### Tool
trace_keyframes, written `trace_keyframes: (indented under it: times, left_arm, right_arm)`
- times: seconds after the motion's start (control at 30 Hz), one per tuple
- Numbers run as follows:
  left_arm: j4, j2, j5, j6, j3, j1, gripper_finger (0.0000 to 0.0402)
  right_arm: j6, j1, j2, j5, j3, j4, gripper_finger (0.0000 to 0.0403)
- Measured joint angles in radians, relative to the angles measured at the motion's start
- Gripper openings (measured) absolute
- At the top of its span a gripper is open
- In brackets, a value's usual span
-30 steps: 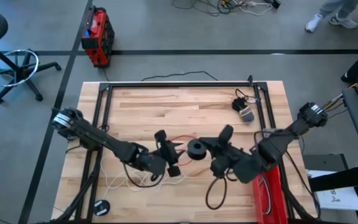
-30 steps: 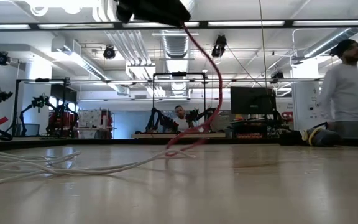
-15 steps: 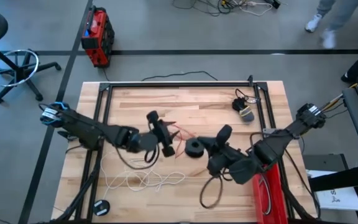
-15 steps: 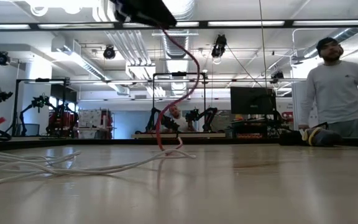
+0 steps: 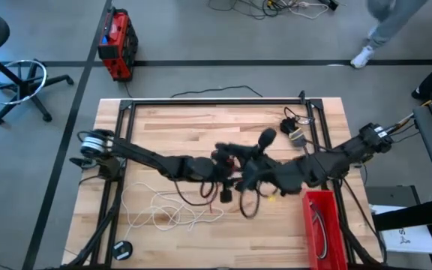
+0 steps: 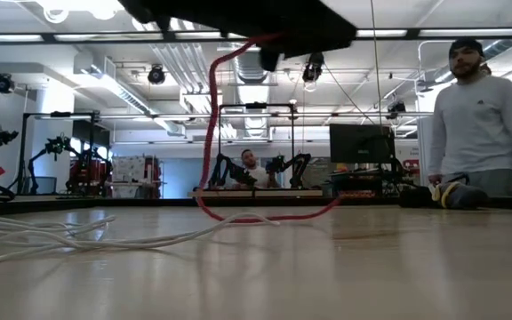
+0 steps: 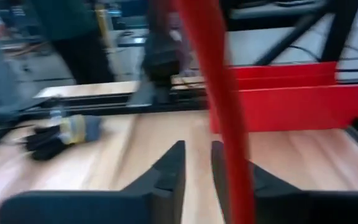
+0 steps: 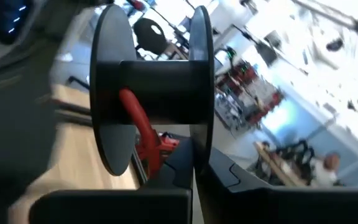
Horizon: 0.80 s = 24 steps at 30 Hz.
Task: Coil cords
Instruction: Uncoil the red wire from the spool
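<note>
A red cord (image 6: 210, 133) hangs over the pale, light-striped wooden table (image 5: 201, 127). A white cord (image 5: 167, 217) lies on it. The spool (image 8: 157, 81) is black, the bin (image 5: 322, 229) red.

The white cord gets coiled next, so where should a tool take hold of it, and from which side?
Take the white cord by a lone strand at the outer edge of its loose tangle, not the crossed middle, so only one line comes up. It lies flat on the table, so coming straight down from above, with the fingers astride the strand, looks best.
</note>
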Motion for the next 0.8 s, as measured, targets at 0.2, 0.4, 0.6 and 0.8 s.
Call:
trace_keyframes:
  times: [0.2, 0.4, 0.6, 0.8]
  left_arm:
    - [-0.030, 0.092, 0.102, 0.049, 0.139, -0.037, 0.0005]
    - [-0.085, 0.059, 0.096, 0.095, 0.147, -0.086, 0.0012]
    - [-0.137, -0.001, 0.088, 0.135, 0.139, -0.139, 0.0002]
    - [-0.268, -0.097, 0.089, 0.135, 0.143, -0.175, 0.0001]
  right_arm:
    - [0.176, -0.086, 0.000, -0.083, -0.009, 0.022, 0.0000]
    - [0.280, -0.113, -0.016, -0.176, -0.028, 0.022, 0.0000]
    - [0.306, -0.118, -0.027, -0.229, -0.040, 0.016, 0.0000]
    - [0.321, -0.116, -0.050, -0.238, -0.042, -0.066, 0.0000]
